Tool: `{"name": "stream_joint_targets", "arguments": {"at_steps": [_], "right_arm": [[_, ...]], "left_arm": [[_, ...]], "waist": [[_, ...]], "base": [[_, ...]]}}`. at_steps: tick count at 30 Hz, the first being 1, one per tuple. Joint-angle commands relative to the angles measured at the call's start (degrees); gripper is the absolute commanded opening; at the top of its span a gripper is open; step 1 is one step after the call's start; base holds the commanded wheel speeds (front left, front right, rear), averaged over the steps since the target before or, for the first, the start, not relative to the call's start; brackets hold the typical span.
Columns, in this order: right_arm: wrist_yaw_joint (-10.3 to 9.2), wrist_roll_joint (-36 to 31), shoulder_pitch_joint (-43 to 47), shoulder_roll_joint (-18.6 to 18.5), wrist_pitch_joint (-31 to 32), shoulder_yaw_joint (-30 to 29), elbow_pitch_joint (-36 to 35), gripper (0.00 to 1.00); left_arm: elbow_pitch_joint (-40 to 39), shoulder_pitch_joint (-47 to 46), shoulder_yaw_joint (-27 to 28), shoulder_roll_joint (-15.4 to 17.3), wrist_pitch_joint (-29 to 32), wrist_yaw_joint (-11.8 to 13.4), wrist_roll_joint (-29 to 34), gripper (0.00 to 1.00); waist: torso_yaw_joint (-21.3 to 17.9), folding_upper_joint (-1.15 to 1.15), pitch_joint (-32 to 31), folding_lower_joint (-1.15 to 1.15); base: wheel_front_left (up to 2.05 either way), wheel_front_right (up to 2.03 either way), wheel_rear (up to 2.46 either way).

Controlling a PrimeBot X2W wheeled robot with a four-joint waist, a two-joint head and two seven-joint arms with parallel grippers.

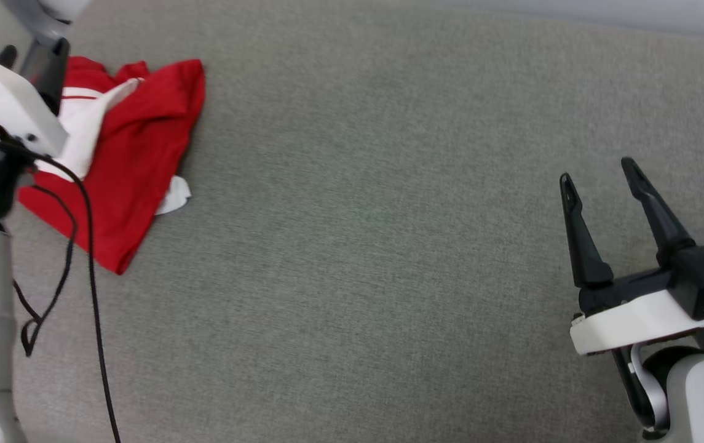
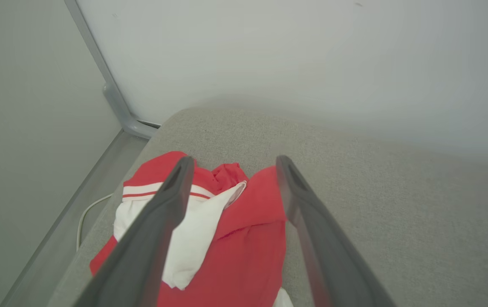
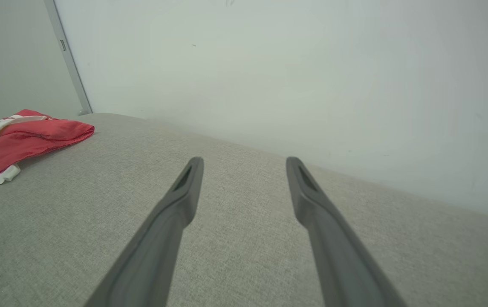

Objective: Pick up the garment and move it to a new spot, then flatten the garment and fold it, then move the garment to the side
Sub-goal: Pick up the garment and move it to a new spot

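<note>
- The garment (image 1: 136, 141) lies bunched on the grey fabric surface (image 1: 388, 258), with a white sleeve folded over the red body.
- The left claw (image 2: 234, 162) hovers spread just above the garment. The right claw (image 1: 597, 171), also spread and empty, sits well apart from the garment.
- Best lower the left claw onto a thick red fold, not the loose sleeve alone.
- Pinch firmly and lift the garment clear before carrying it, so it does not drag.

garment (image 1: 136, 154): left side hidden behind left arm (image 1: 1, 104) | left wrist view: lower part cut off at bottom edge
</note>
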Motion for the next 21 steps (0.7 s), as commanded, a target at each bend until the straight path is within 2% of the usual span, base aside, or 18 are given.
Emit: {"name": "stream_joint_targets", "arguments": {"at_steps": [1,7,11,15,21], "right_arm": [[-0.02,0.03,-1.3,-0.36,-0.24,0.02,-0.56,1.0],[-0.02,-0.15,-3.64,-0.38,-0.71,0.34,-1.29,1.0],[-0.03,-0.21,-5.35,-0.7,-1.06,0.87,-1.39,1.0],[-0.02,0.0,-6.74,-0.94,-1.33,1.1,-1.37,1.0],[-0.03,0.27,-7.68,-1.23,-1.37,0.88,-1.22,1.0]], "left_arm": [[0.82,-1.43,0.44,0.81,1.79,-0.13,-0.64,1.0],[5.61,-5.12,1.42,3.84,14.02,1.36,-3.56,1.0],[8.36,-5.43,2.03,4.62,20.78,3.12,-5.4,1.0],[10.49,-4.08,2.83,4.12,25.12,4.63,-7.14,1.0],[14.11,-0.07,3.54,0.92,29.79,6.9,-10.06,1.0]], "waist": [[-2.36,0.0,3.25,-0.01],[-4.14,0.0,8.26,-0.01],[-5.07,0.0,11.23,-0.01],[-5.55,0.0,13.28,-0.01],[-5.91,0.0,14.12,-0.01]], "base": [[0.0,0.0,0.0],[0.0,0.0,0.0],[0.0,0.0,0.0],[0.0,0.0,0.0],[0.0,0.0,0.0]]}}
